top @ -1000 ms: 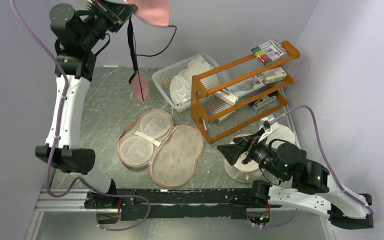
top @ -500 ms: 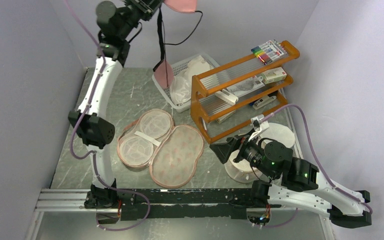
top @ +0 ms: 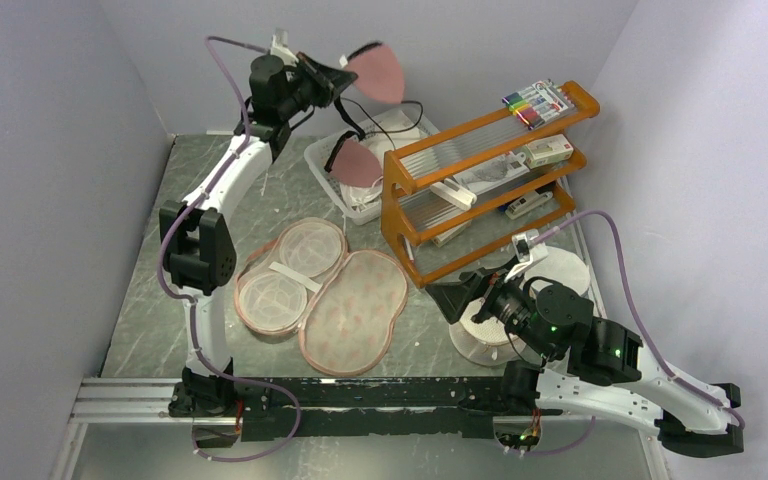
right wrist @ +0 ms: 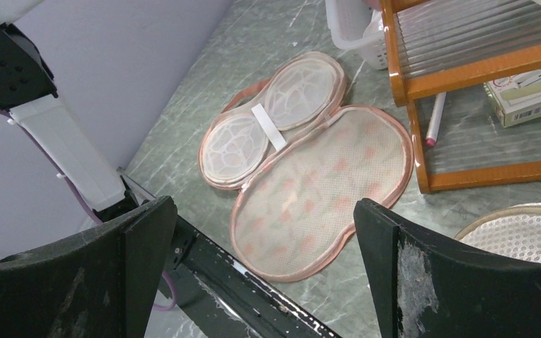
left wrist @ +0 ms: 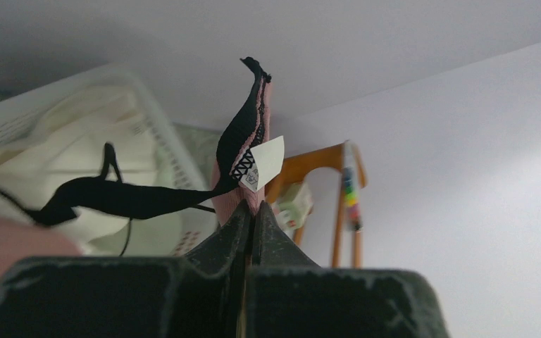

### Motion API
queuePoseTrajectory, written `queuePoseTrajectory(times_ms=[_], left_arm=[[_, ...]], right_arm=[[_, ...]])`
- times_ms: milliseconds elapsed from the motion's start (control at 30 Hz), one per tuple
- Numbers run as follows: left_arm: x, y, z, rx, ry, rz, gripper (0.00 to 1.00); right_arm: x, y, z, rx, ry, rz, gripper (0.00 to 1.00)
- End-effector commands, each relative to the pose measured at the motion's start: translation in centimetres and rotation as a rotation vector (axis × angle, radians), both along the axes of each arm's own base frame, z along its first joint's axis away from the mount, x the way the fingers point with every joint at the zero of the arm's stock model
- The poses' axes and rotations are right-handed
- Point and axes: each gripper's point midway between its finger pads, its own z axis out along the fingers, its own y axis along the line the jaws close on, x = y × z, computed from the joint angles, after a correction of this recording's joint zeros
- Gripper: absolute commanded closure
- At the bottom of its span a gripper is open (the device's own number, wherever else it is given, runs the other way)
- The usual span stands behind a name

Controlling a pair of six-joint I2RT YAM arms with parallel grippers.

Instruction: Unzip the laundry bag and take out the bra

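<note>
The peach flower-print laundry bag (top: 322,288) lies unzipped and spread open flat on the table, also in the right wrist view (right wrist: 310,169). My left gripper (top: 343,72) is raised at the back, over the white basket, shut on the dusty-pink bra (top: 378,72). One cup sticks up from the jaws; the other cup (top: 358,162) hangs on dark straps down at the basket. In the left wrist view the jaws (left wrist: 252,211) pinch the pink fabric (left wrist: 234,193) with a white tag. My right gripper (top: 452,298) is open and empty, right of the bag.
A white basket (top: 332,172) with white plastic bags stands at the back. An orange wooden rack (top: 480,170) with markers and boxes stands right of it. A white round mesh drum (top: 550,275) sits under my right arm. A black rail (top: 360,392) runs along the near edge.
My left arm has swung right and lowered with the bra, from the back left to over the basket. The hanging cup now reaches the basket. My right gripper has barely moved.
</note>
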Motion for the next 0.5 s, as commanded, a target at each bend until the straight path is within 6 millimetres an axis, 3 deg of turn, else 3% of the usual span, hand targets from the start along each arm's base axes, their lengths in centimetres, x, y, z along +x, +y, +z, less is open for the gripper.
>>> queuePoseTrajectory(times_ms=[0, 100, 333, 467], left_arm=[[-1.4, 1.6, -0.5, 0.098, -0.036, 0.002, 0.93], [-1.2, 1.4, -3.7, 0.151, 0.012, -0.025, 0.93], [-2.2, 2.3, -6.7, 0.271, -0.012, -0.04, 0.93], [-2.8, 2.9, -9.2, 0.224, 0.011, -0.098, 0.93]], right_arm=[[0.0, -0.5, 0.6, 0.021, -0.008, -0.013, 0.0], [-0.1, -0.3, 0.5, 0.022, -0.004, -0.003, 0.0], [-0.4, -1.1, 0.7, 0.024, 0.003, -0.008, 0.0], [-0.4, -1.7, 1.0, 0.025, -0.005, -0.017, 0.0]])
